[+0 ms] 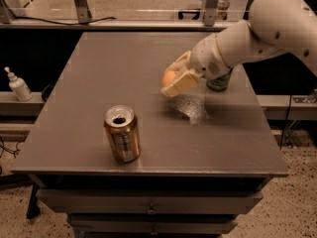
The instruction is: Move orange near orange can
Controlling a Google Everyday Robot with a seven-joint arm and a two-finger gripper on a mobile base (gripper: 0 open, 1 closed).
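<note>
The orange can point(121, 133), copper-coloured with an open silver top, stands upright near the table's front edge, left of middle. My gripper point(177, 79) hangs above the middle right of the table, to the right of and behind the can. It is shut on the orange point(170, 77), whose round orange skin shows between the cream fingers. The orange is held off the table surface, well apart from the can.
A green can point(219, 82) stands at the table's right side, mostly hidden behind my arm point(257, 33). The grey table point(89, 93) has drawers below its front edge. A white pump bottle point(19, 85) sits on a shelf to the left.
</note>
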